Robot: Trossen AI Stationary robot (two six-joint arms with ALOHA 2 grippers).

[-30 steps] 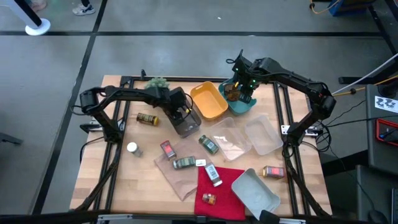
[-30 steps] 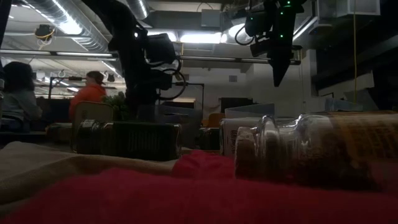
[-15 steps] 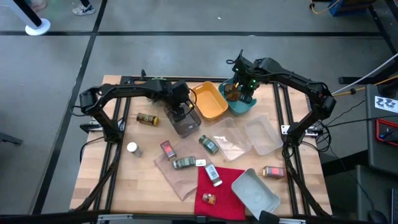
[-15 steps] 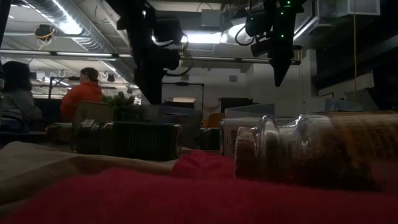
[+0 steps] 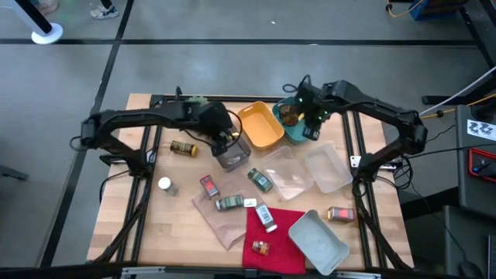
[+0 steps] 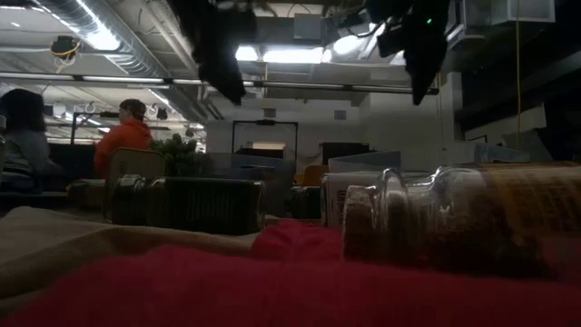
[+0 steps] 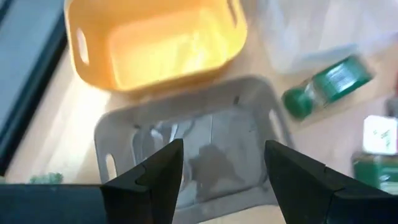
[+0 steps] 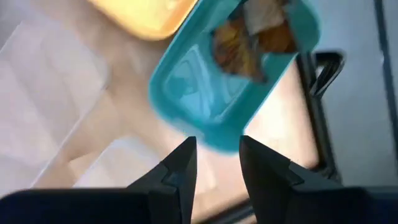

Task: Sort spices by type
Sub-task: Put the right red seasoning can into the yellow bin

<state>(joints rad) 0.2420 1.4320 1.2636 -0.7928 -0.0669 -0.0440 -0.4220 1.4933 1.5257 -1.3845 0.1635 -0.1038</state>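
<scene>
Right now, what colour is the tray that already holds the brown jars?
Teal. The tray shows best in the right wrist view, with the brown jars inside.

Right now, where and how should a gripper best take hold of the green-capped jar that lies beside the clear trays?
The green-capped jar lies flat on the table, cap toward the grey tray. Probably best: come straight down from above and close across the round body at its middle, jaws crosswise to its long axis. The clear trays crowd one side; the open left gripper seems nearest.
</scene>
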